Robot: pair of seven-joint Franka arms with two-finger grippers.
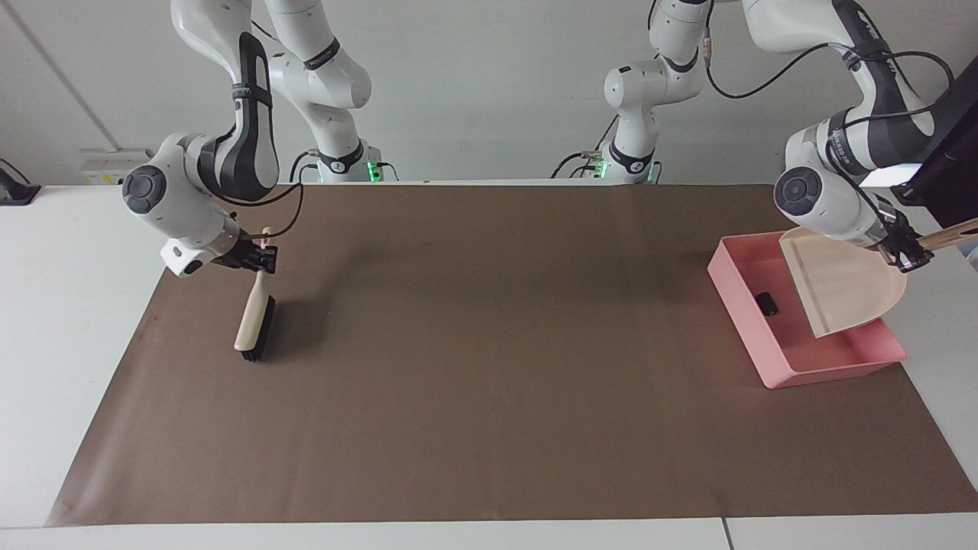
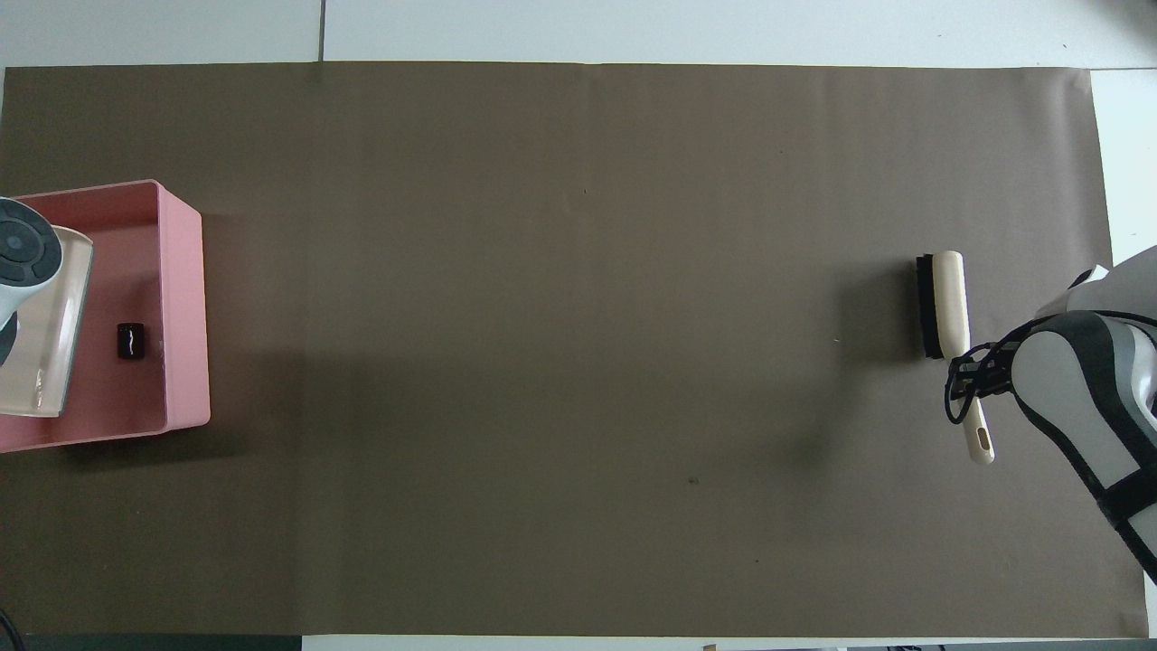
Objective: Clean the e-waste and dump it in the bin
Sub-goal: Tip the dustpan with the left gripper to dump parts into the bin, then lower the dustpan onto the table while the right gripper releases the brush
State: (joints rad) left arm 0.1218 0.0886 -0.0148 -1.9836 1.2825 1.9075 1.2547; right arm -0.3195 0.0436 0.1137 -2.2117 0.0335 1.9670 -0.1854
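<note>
The pink bin stands at the left arm's end of the table; it also shows in the overhead view. A small black e-waste piece lies on the bin's floor, seen from above too. My left gripper is shut on the handle of the beige dustpan, which is tilted steeply, mouth down, over the bin and looks empty. The arm's wrist covers part of the dustpan from above. My right gripper is shut on the handle of a brush at the right arm's end, bristles close to the mat.
A brown paper mat covers most of the white table. A dark object stands just off the table at the left arm's end. The brush also shows from above.
</note>
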